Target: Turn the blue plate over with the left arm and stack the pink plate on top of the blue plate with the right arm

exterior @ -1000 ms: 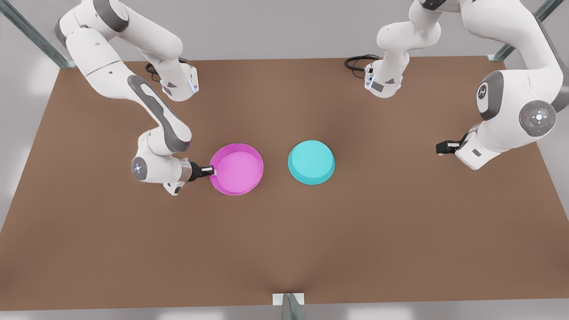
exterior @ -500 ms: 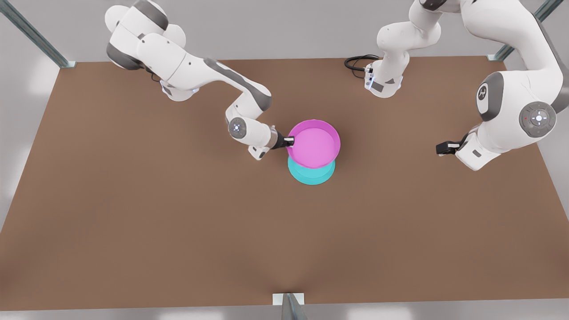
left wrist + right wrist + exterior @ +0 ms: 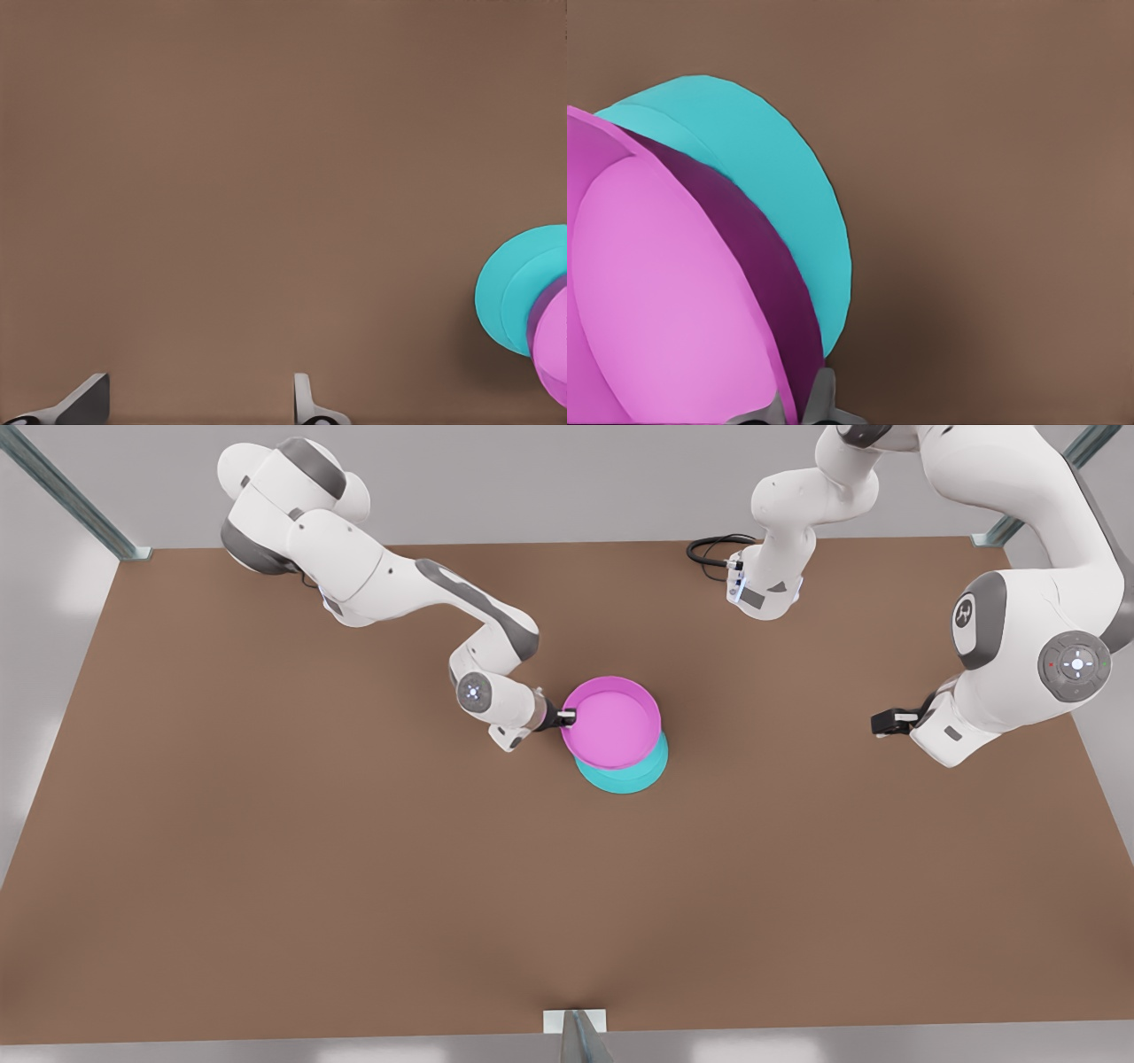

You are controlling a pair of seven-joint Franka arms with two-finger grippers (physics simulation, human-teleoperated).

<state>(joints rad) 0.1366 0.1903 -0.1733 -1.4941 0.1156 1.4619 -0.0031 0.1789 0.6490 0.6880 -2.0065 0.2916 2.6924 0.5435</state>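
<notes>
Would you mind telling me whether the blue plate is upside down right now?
Upside down: the blue plate shows its flat base upward on the table, beneath the pink plate held by the right gripper.

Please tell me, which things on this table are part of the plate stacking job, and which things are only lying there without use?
Part of the job:
- pink plate, held at its rim by the right gripper
- blue plate, upside down beneath it
- left gripper, open, waiting aside

Only lying about:
- black cable at the table's far edge

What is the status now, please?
Right gripper shut on pink plate, above upside-down blue plate. Left gripper open, waiting aside. Nothing in the way.
</notes>
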